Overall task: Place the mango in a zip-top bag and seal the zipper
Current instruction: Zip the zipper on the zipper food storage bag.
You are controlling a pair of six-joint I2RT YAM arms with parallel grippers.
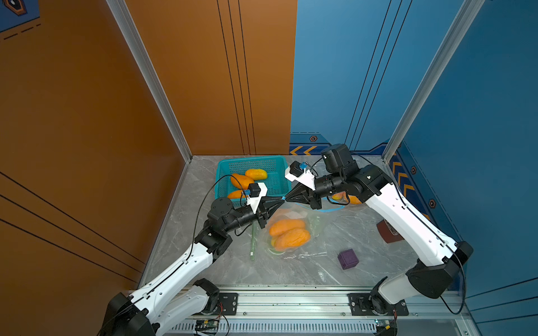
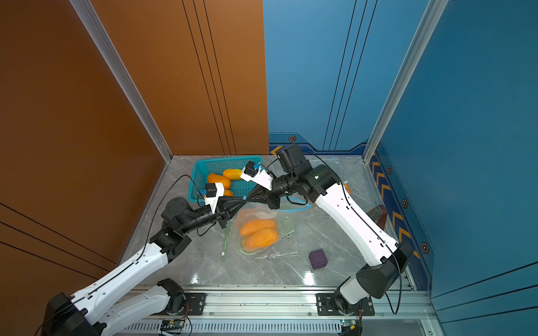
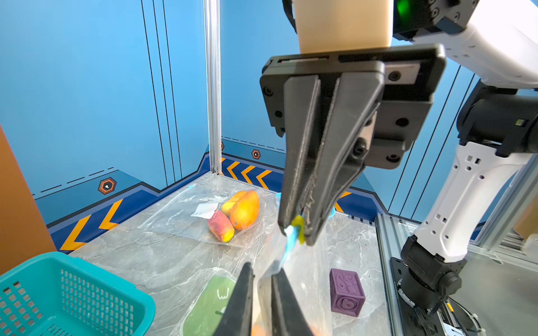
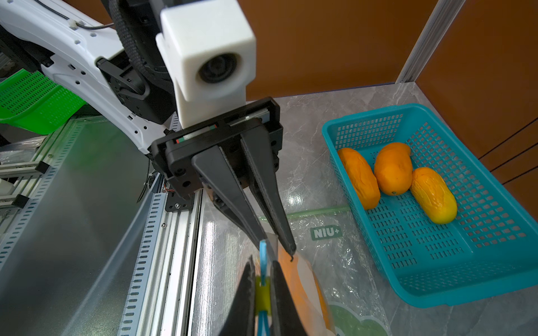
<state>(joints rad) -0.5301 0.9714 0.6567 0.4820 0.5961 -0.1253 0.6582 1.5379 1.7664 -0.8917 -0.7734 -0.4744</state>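
Note:
A clear zip-top bag lies mid-table with two orange mangoes inside, seen in both top views. Both grippers meet at its far left corner. My right gripper is shut on the yellow slider of the blue zipper. Past the slider the track is one strip; behind it the track splits in two. My left gripper faces it tip to tip, jaws slightly apart, with the bag's corner film between its fingers. In a top view the left gripper and right gripper almost touch.
A teal basket holding three mangoes stands behind the left gripper. A second clear bag with mangoes lies at the back right. A purple block sits front right, a brown object by the right wall, and a green zipper strip left of the bag.

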